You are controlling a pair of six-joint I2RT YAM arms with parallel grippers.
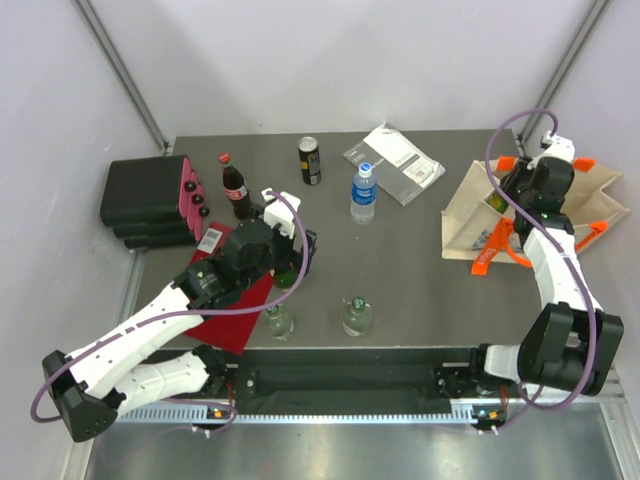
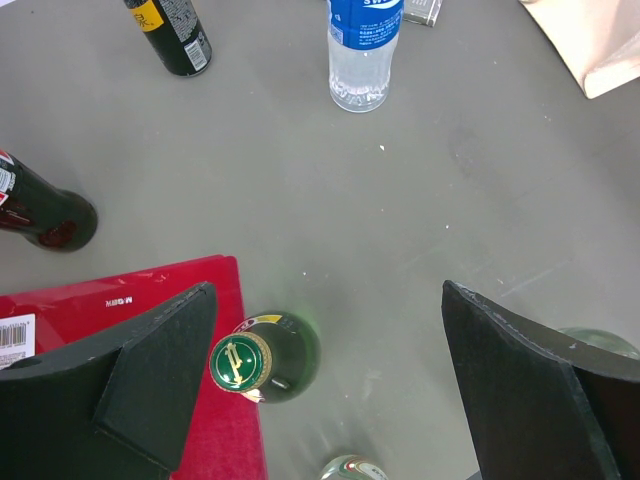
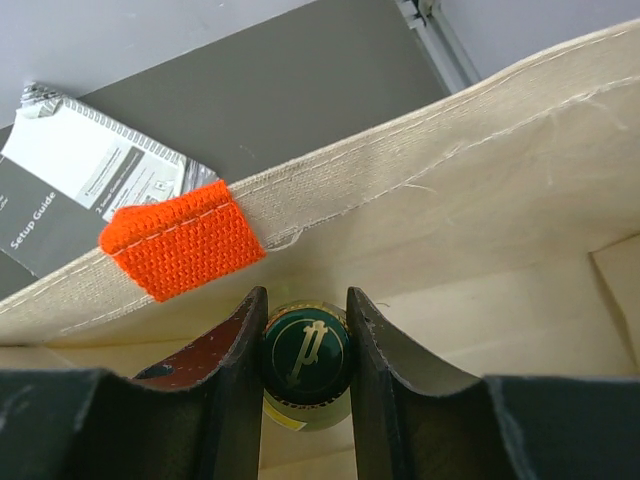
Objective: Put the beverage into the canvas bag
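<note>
Here, right claw (image 3: 305,298) grips a green bottle (image 3: 306,352) inside canvas bag (image 3: 480,170); left claw (image 2: 328,292) gapes.

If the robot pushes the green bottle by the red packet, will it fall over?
Probably, if pushed high: the green bottle stands upright and looks narrow, so it seems tippy. It appears to be glass, so it is likely heavy for its size and breakable. Once down, its round body would probably roll on the table.
</note>
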